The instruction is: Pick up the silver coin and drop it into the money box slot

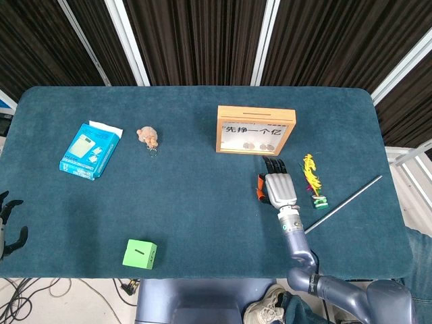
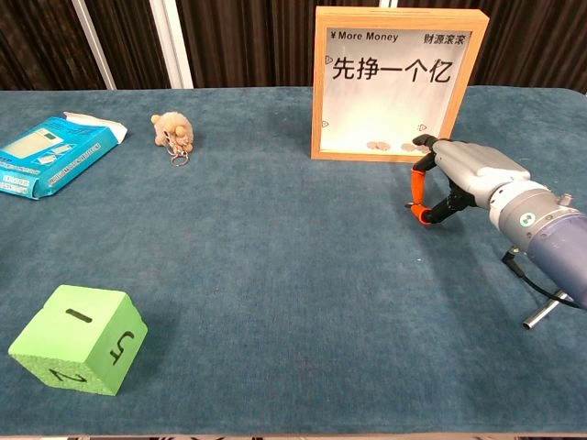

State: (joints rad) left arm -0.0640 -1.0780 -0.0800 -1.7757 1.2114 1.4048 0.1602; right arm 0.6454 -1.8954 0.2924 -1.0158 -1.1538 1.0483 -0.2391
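Observation:
The wooden-framed money box (image 1: 256, 129) (image 2: 394, 82) stands upright at mid-table, its slot (image 1: 256, 112) on the top edge and several coins lying inside at the bottom (image 2: 385, 146). My right hand (image 1: 277, 185) (image 2: 459, 179) hovers just in front of the box's lower right corner, palm down. Its orange-tipped thumb and finger are drawn together, and a small silvery coin (image 2: 410, 206) seems pinched between them. It is tiny and partly hidden. My left hand (image 1: 7, 226) shows only at the lower left edge of the head view, fingers apart and holding nothing.
A blue packet (image 1: 90, 150) (image 2: 50, 154) and a small plush keychain (image 1: 148, 136) (image 2: 174, 133) lie at the left. A green cube (image 1: 140, 254) (image 2: 78, 339) sits near the front edge. A yellow-green trinket (image 1: 312, 177) and a metal rod (image 1: 344, 202) lie right of my right hand.

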